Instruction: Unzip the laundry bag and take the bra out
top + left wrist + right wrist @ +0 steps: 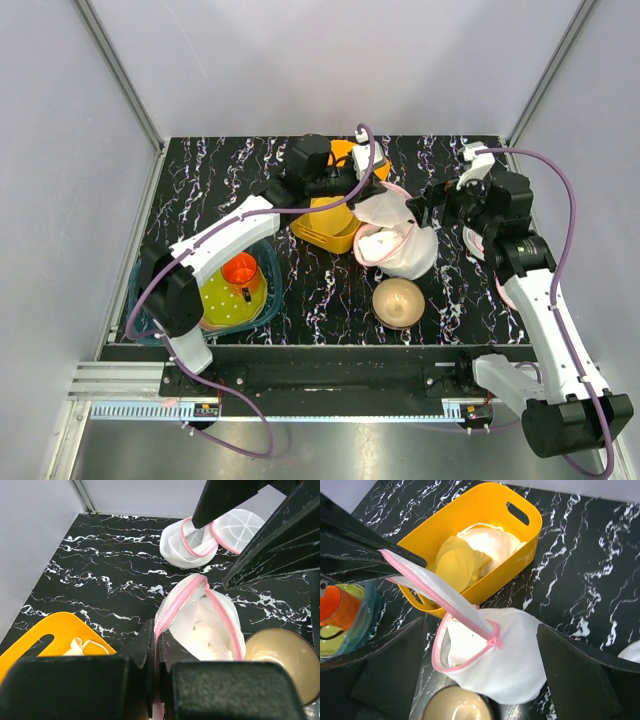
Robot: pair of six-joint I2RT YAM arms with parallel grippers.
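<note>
Top external view, from my remote station: the left arm (pixel 225 240) stretches diagonally across the bench (pixel 330 300) toward the far middle. The right arm (pixel 548 300) rises along the right edge and bends inward at the wrist. Between them the laundry bag (pixel 400 245) sits just beyond a tan bowl (pixel 397 300) and beside a yellow basket (pixel 325 228). On the left wrist camera, my left claw (pixel 156 639) is clamped on the pink zip trim of the bag's flap lid (pixel 432 587), holding it stretched taut from the bag's open mouth. On the right wrist camera, my right claw (pixel 481 630) is spread wide, one finger on either side of the bag, gripping nothing.
</note>
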